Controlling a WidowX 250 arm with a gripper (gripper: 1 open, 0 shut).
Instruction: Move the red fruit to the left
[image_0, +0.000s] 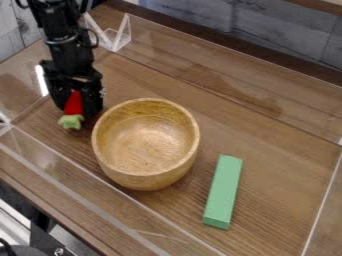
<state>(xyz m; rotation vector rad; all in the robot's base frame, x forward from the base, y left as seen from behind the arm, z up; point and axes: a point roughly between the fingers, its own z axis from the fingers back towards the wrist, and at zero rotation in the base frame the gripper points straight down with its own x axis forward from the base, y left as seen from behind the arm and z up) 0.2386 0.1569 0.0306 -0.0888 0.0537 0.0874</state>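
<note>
The black gripper (74, 102) is pointed straight down at the left side of the wooden table (254, 100), inside a clear-walled enclosure (40, 152). Its fingers (55, 97) are closed in, one on each side of the red fruit (76, 102), which is gripped between them. The fruit's green leafy piece (68, 121) is still attached to it, just below. The fruit is just left of the wooden bowl (147, 142). A long green block (223, 191) lies to the right of the bowl, well apart from the gripper
</note>
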